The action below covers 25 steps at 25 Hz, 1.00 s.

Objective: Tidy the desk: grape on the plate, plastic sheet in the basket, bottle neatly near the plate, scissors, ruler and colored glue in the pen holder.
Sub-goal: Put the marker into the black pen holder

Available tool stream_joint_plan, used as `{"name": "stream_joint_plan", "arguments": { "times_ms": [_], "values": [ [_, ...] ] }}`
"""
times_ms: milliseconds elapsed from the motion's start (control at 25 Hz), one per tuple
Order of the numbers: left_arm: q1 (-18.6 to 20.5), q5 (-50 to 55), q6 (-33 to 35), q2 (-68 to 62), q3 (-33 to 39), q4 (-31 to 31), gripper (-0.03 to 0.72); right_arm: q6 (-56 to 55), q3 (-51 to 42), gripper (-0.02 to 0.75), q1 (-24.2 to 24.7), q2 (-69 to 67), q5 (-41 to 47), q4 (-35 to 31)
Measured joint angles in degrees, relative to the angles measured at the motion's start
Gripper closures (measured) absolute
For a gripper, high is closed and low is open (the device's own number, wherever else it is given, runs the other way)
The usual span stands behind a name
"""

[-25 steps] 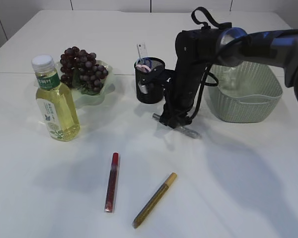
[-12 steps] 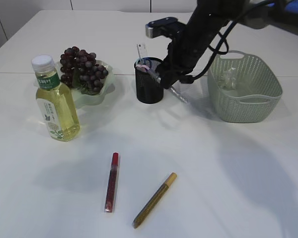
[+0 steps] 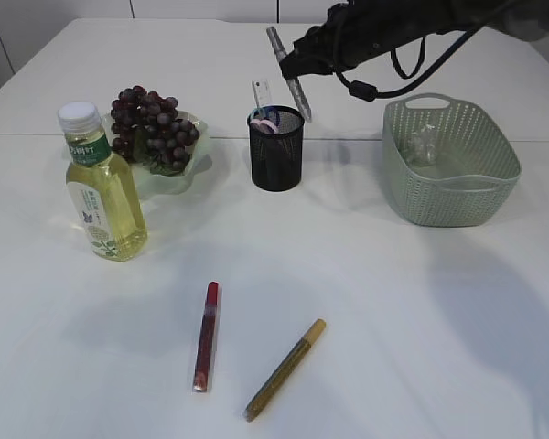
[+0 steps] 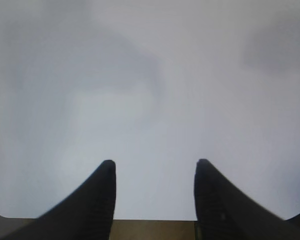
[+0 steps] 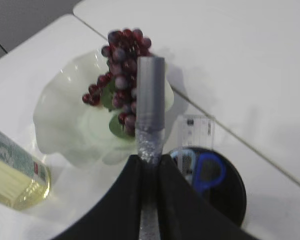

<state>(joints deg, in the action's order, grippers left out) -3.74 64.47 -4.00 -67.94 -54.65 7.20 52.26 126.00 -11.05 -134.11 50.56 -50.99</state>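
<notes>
My right gripper (image 3: 297,66) is shut on a silver glitter glue (image 3: 290,78), held tilted just above the black mesh pen holder (image 3: 276,155). In the right wrist view the glue (image 5: 151,105) sticks out past the right gripper (image 5: 150,162). The ruler (image 3: 262,94) and blue-handled scissors (image 5: 207,172) stand in the holder. Grapes (image 3: 151,123) lie on the pale green plate (image 3: 201,154), with the bottle (image 3: 101,187) upright beside it. Red glue (image 3: 207,334) and gold glue (image 3: 285,368) lie on the table in front. The plastic sheet (image 3: 424,142) is in the basket (image 3: 448,183). My left gripper (image 4: 154,165) is open over bare white surface.
The basket stands to the right of the pen holder, close to my right arm. A table seam runs behind the plate and holder.
My right arm has lifted the silver glue from the table beside the pen holder up to above its mouth, swinging it from lying flat to nearly upright.
</notes>
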Motion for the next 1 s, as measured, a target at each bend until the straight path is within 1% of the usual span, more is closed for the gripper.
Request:
{"name": "stream_joint_plan", "arguments": {
  "times_ms": [120, 240, 480, 600, 760, 960, 1000],
  "values": [
    [0.0, 0.0, 0.0, 0.0, 0.0, 0.0, 0.316, 7.7, 0.0, 0.661, 0.0, -0.6, -3.6, -8.0],
    [0.0, 0.0, 0.0, 0.0, 0.0, 0.0, 0.316, 14.7, 0.0, 0.661, 0.0, -2.4, -5.7, -13.9],
    [0.0, -0.5, 0.0, 0.0, 0.0, 0.0, 0.316, 23.3, 0.0, 0.656, 0.0, -6.1, -9.2, -18.7],
    [0.0, -0.8, 0.0, 0.0, 0.0, 0.0, 0.316, 26.6, 0.0, 0.63, 0.0, -8.0, -9.9, -22.6],
    [0.0, -0.7, -0.1, 0.0, 0.0, 0.0, 0.316, 28.2, 0.0, 0.554, 0.0, -9.2, -10.2, -26.8],
    [0.0, -0.7, -0.5, 0.0, 0.0, 0.0, 0.316, 29.0, 0.0, 0.373, 0.0, -9.2, -10.4, -28.0],
    [0.0, -0.7, -0.5, 0.0, 0.0, 0.0, 0.316, 29.0, 0.0, 0.348, 0.0, -9.2, -10.4, -28.1]
  ]
}}
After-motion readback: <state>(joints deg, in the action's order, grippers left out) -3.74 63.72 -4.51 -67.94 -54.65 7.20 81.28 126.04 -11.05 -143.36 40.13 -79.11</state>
